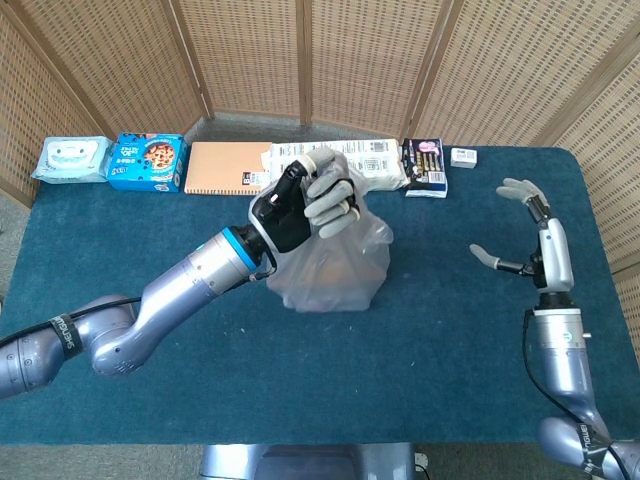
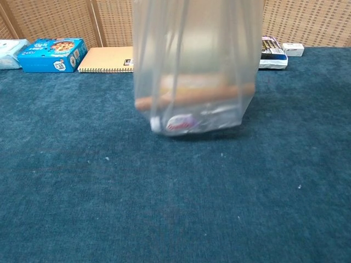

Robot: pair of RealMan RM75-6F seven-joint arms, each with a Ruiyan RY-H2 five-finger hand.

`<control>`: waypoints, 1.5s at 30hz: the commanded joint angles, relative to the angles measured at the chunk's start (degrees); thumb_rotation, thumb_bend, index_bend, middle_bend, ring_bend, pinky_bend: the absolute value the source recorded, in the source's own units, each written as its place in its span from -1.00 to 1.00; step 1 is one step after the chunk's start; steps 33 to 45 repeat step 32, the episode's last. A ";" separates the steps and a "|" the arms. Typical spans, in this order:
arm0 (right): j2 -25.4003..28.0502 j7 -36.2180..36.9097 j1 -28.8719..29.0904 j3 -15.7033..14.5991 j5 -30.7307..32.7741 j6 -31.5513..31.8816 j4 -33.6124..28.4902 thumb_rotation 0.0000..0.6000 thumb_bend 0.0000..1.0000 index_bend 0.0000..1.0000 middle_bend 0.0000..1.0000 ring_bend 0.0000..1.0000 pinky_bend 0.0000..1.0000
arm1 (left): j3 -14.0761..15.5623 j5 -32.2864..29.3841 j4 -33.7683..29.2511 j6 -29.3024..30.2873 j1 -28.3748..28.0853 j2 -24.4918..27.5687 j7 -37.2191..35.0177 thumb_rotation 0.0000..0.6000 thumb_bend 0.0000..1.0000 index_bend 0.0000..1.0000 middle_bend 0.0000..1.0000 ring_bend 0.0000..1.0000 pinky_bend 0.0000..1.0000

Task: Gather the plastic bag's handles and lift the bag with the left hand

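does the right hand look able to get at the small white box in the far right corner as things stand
Probably yes. The right hand is open and holds nothing, and the small white box lies apart from the other packages on bare table with nothing between them. The plastic bag, in the left hand, is well off to the side.

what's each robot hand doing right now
Left robot hand: grips the plastic bag by its gathered handles.
Right robot hand: open, holding nothing.

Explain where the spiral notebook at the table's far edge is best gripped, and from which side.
Grip the spiral notebook by its near long edge, coming from the front: it lies flat, with boxes close on both sides and the table's far edge behind it.
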 commanded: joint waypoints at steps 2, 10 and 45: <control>-0.03 0.09 0.01 -0.05 0.33 -0.68 0.69 1.00 -0.77 -0.51 -0.67 -0.83 -0.82 | -3.00 -2.20 -0.16 -2.18 0.05 1.27 1.71 -0.33 0.16 0.69 0.83 0.83 0.71; -0.04 -0.03 -0.72 -0.81 0.09 -0.84 1.59 1.00 -0.77 -0.51 -0.67 -0.83 -0.82 | -7.86 -8.50 0.52 -4.95 -0.02 3.52 6.03 -0.32 0.15 0.69 0.83 0.83 0.70; 1.56 -2.47 -3.97 -5.70 -3.14 -0.90 3.69 1.00 -0.77 -0.51 -0.67 -0.83 -0.82 | -15.69 -19.00 0.29 -8.88 0.46 3.71 17.03 -0.32 0.13 0.69 0.83 0.83 0.70</control>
